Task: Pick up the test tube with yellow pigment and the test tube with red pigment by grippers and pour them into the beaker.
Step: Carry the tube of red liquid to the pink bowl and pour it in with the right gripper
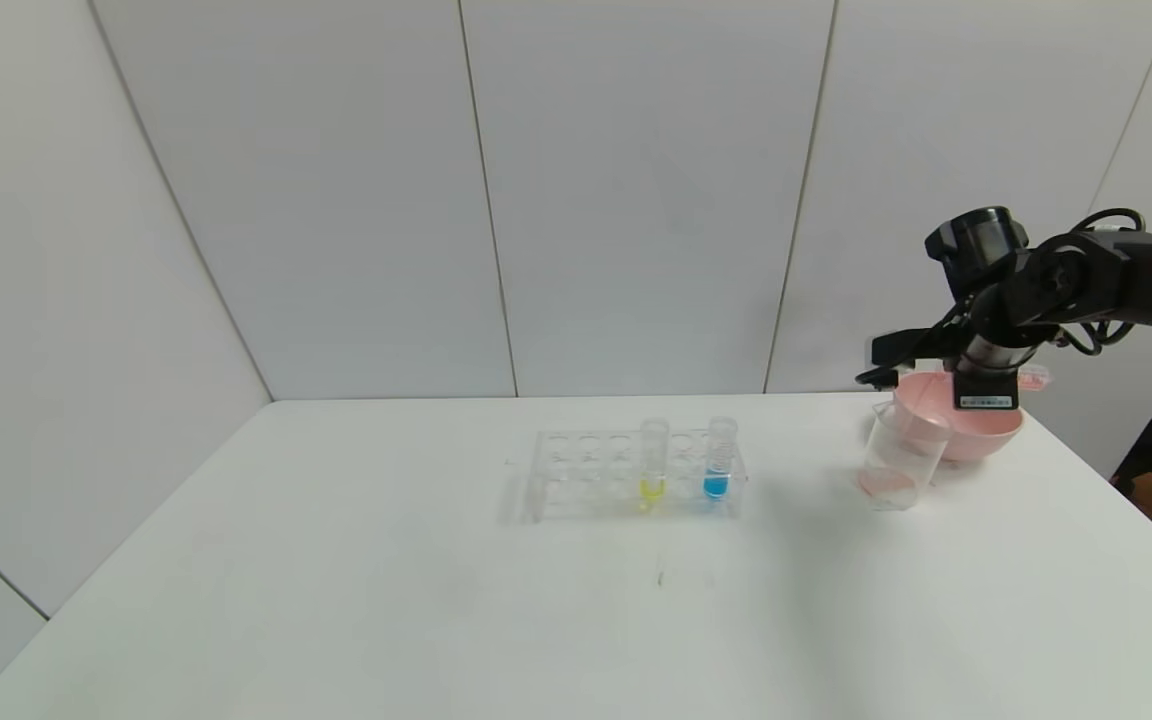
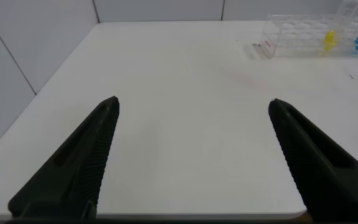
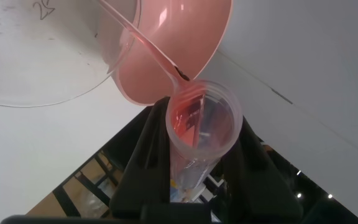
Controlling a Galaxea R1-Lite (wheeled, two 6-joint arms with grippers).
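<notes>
My right gripper (image 3: 199, 158) is shut on the test tube with red pigment (image 3: 201, 127) and holds it tilted. A thin red stream (image 3: 143, 45) runs from its mouth into the clear beaker (image 3: 36, 68). In the head view the right gripper (image 1: 891, 366) hangs above the beaker (image 1: 901, 455), which has red liquid at its bottom. The test tube with yellow pigment (image 1: 653, 465) stands upright in the clear rack (image 1: 586, 470); it also shows in the left wrist view (image 2: 330, 38). My left gripper (image 2: 194, 109) is open and empty over the table's near left part.
A pink bowl (image 1: 981, 430) stands right behind the beaker near the table's right edge; it also shows in the right wrist view (image 3: 185, 37). A blue-liquid tube (image 1: 718, 460) stands in the rack beside the yellow one. The white table (image 1: 436, 620) meets the wall behind.
</notes>
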